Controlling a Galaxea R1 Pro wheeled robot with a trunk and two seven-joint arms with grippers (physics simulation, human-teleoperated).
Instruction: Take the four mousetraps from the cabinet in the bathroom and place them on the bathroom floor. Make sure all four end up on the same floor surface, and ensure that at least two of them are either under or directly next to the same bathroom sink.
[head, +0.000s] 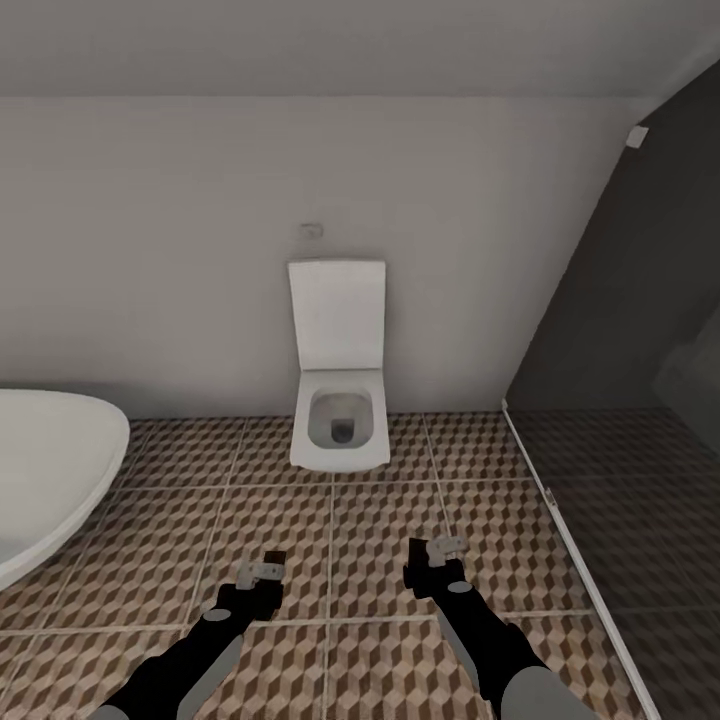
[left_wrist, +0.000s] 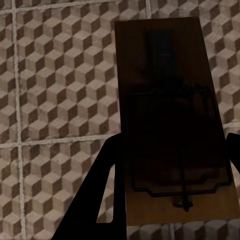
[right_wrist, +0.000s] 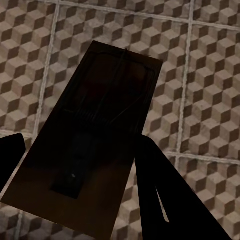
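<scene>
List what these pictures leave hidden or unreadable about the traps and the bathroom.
- Left claw: its mousetrap is in shadow in the left wrist view; no red mark can be made out.
- Right claw: its mousetrap is equally dark in the right wrist view, near end cut off by the edge.
- Bathtub: cut off by the head view's left edge.
- Dark panel obscures what lies behind it.
</scene>
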